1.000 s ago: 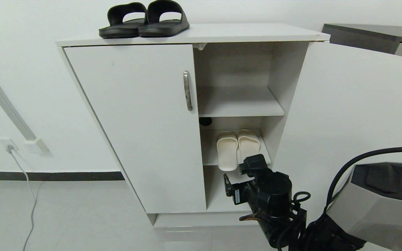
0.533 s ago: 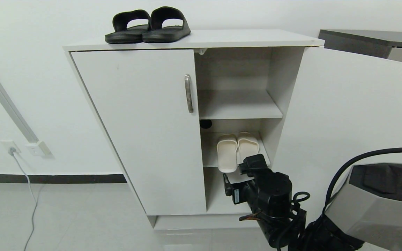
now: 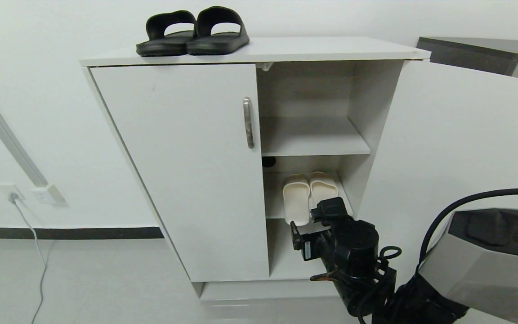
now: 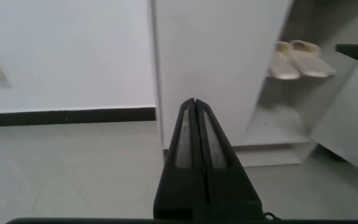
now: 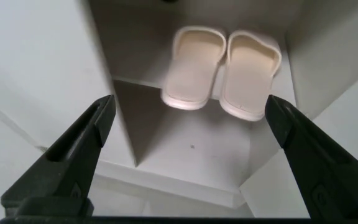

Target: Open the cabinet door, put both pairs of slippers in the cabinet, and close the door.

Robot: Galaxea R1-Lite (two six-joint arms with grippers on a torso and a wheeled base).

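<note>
- Open door [image 3: 457, 135]: it is swung wide on my right, just beside the right arm [image 3: 358, 252]. An outward swing of that arm could strike it and slam it back.
- Shut door [image 3: 173, 157]: it covers the left bay, so I can enter only between its edge and the side wall [image 3: 371, 99]. A wide load could clip either one.
- Upper shelf [image 3: 313, 139]: bare, and the best room for the second pair.
- Black slippers [image 3: 194, 33]: on the cabinet [image 3: 331, 45] top near its front edge, not yet stowed. A one-sided grasp could push one off to the floor [image 4: 73, 168].
- White slippers [image 3: 308, 195]: on the middle shelf [image 3: 274, 202], with their ends past its lip. The right hand [image 5: 190, 106], just in front of them, could snag them when rising.
- Right hand: spread wide, empty.
- Left hand [image 4: 194, 102]: fingers pressed together, nothing held, above the floor.
</note>
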